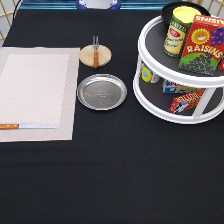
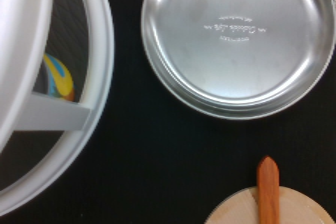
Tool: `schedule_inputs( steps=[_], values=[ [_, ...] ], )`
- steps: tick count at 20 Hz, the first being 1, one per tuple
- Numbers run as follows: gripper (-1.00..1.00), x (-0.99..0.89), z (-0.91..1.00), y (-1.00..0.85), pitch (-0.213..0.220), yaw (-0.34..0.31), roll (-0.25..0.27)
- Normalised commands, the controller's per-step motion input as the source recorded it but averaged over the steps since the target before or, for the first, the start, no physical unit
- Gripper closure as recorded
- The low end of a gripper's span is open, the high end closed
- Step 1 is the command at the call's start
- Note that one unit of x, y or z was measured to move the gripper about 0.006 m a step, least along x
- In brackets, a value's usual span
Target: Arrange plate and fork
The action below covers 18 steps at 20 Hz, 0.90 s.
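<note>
The silver metal plate (image 1: 101, 92) lies on the black tablecloth, just to the right of the placemat in the exterior view. It also shows in the wrist view (image 2: 240, 55). The fork (image 1: 95, 51) lies across the small tan wooden disc (image 1: 95, 55) just above the plate, tines toward the exterior view's top. In the wrist view its brown handle (image 2: 268, 187) rests on the disc (image 2: 289, 210). The gripper does not show in the exterior view.
A checked placemat (image 1: 37, 92) lies at the exterior view's left, with a wooden-handled knife (image 1: 27, 126) on its lower part. A white two-tier turntable rack (image 1: 177, 75) at the right holds a can, a raisins box and other packets; its rim shows in the wrist view (image 2: 75, 115).
</note>
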Motion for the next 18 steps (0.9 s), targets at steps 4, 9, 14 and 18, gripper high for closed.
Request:
schedule_inputs(
  steps=[4,9,14,18],
  values=[
    [-1.00,0.20,0.06,-0.01,0.057,0.000,0.005],
    [-1.00,0.41,0.14,-0.09,0.090,0.000,0.020],
    [-1.00,0.72,0.14,-0.30,0.113,0.004,0.090],
    [-1.00,0.85,0.14,-0.33,0.123,0.001,0.114]
  ],
)
